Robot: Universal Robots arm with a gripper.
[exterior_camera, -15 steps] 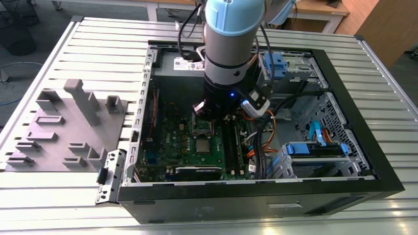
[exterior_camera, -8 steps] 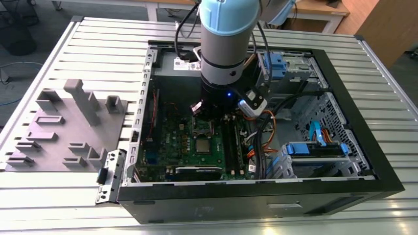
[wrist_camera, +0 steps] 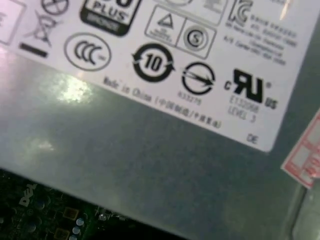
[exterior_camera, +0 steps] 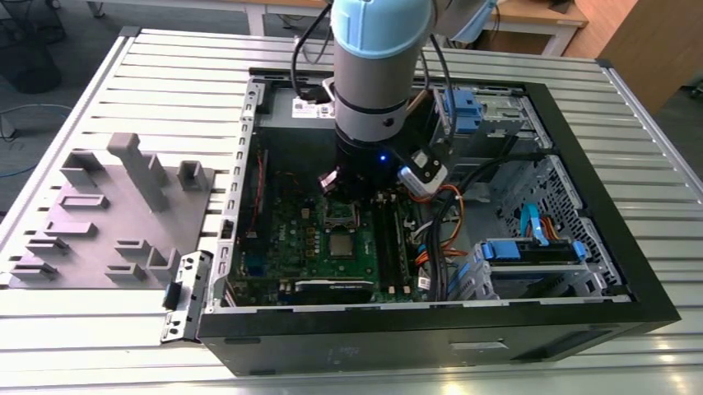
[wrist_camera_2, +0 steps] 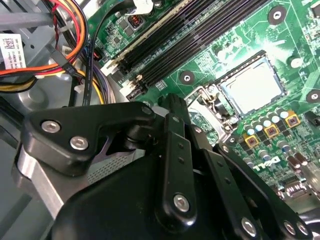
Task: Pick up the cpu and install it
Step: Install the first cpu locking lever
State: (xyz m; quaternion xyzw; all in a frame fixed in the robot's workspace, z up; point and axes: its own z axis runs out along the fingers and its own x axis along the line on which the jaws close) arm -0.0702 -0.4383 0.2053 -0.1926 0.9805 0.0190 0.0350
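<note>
The cpu (exterior_camera: 342,245) is a small silvery square lying flat in its socket on the green motherboard (exterior_camera: 286,239), inside the open computer case (exterior_camera: 615,247). In the second wrist view the cpu (wrist_camera_2: 252,89) shows as a pale metal square inside the socket's rim. The silver socket frame (exterior_camera: 338,216) stands flipped open just behind it. My gripper (exterior_camera: 349,191) hangs inside the case under the arm's wrist, above the board and just behind the socket. Its black linkage (wrist_camera_2: 172,107) sits in the foreground of the second wrist view, apart from the cpu, with nothing seen in it.
A grey moulded tray (exterior_camera: 110,214) with upright blocks lies on the slatted table at the exterior view's left. Black memory slots (wrist_camera_2: 190,40) and orange, yellow and black cables (wrist_camera_2: 75,45) run beside the socket. Blue drive brackets (exterior_camera: 528,247) fill the case's right side. The power supply's label (wrist_camera: 165,60) is close by.
</note>
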